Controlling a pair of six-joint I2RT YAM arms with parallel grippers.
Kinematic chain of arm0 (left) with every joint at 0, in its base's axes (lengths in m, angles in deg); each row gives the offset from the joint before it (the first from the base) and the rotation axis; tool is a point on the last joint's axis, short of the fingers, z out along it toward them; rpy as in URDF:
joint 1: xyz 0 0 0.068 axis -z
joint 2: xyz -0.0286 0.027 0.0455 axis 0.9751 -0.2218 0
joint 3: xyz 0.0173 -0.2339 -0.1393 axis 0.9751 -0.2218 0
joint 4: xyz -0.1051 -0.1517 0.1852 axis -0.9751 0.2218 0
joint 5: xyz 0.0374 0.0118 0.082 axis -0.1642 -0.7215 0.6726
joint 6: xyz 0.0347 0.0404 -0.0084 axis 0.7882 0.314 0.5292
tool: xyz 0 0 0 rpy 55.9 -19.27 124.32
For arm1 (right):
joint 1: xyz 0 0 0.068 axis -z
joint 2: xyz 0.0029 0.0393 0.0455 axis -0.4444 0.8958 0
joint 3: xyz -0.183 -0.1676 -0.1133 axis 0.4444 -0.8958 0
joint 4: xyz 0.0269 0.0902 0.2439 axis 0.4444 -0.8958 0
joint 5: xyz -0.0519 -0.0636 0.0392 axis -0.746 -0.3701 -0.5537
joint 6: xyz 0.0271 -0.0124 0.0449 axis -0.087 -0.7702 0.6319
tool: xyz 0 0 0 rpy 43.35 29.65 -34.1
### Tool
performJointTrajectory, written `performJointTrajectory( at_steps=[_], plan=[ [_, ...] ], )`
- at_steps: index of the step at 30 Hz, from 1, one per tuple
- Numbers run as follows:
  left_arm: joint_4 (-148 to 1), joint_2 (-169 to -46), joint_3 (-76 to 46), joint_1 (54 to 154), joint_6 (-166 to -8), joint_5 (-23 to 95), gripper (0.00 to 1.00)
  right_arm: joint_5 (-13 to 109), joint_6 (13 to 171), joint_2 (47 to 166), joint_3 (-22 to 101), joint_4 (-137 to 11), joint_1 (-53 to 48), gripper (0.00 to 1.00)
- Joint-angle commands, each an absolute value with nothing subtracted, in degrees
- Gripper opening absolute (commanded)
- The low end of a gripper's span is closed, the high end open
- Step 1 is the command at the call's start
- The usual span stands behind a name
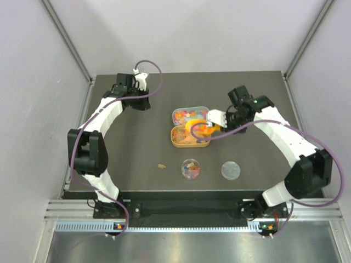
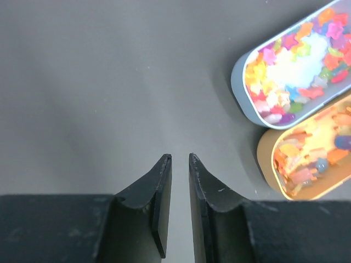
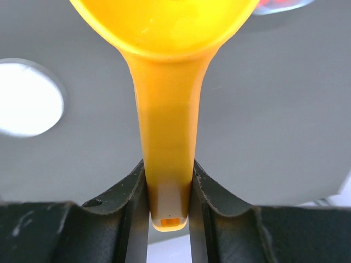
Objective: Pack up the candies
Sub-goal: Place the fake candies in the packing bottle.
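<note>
The orange scoop (image 3: 164, 109) is clamped by its handle between the jaws of the right gripper (image 3: 169, 164), which are closed tightly on it from both sides. The bowl of the scoop is held out ahead of the fingers, above the gold tin, and whether anything lies in the bowl cannot be told. From overhead the scoop is seen over the right end of the gold tin (image 1: 189, 146), and the blue-grey tin (image 1: 174, 115) is set right beside that tin on the far side. The candies (image 2: 274, 98) are found in three places. A thick ring of them is spread inside the blue-grey tin, another lot is heaped in the gold tin, and a few are gathered in the small round clear cup (image 1: 182, 167) placed nearer the arm bases. A clear round lid (image 1: 231, 170) is laid flat on the table to the right of that cup, apart from it. One small pale scrap (image 1: 162, 165) is seen loose on the table to the left of the cup, and what it is cannot be told. The left gripper (image 2: 180, 160) is held over bare table to the left of the tins, apart from them. Its jaws are set narrowly apart, with only a slim gap, and nothing is held between them.
</note>
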State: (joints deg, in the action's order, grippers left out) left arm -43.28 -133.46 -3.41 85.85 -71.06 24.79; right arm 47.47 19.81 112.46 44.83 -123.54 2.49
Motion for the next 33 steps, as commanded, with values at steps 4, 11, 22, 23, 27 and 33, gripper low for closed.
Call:
performJointTrajectory(
  at_steps=[4,11,22,23,27,33],
  plan=[
    [-45.9,-126.1,-7.3,85.8,-70.5,26.1,0.25,47.5,14.2,104.2,35.7,-128.4,0.7,0.0],
    [-46.1,-121.3,-10.4,85.8,-70.1,26.9,0.25,42.8,13.4,102.3,35.6,-132.5,-3.8,0.0],
    [-48.0,-113.9,-18.1,84.9,-71.8,26.1,0.26,43.5,22.5,103.0,32.3,-131.0,-16.5,0.0],
    [-48.0,-113.4,-18.7,84.4,-72.0,26.0,0.26,43.7,23.2,103.5,32.2,-130.3,-16.9,0.0],
    [-47.6,-111.8,-20.7,83.3,-72.2,25.9,0.26,45.1,24.6,106.6,33.3,-128.8,-18.1,0.0],
    [-47.6,-109.9,-22.3,82.3,-72.4,25.4,0.26,47.4,27.7,111.2,35.2,-125.4,-22.1,0.0]
  ],
)
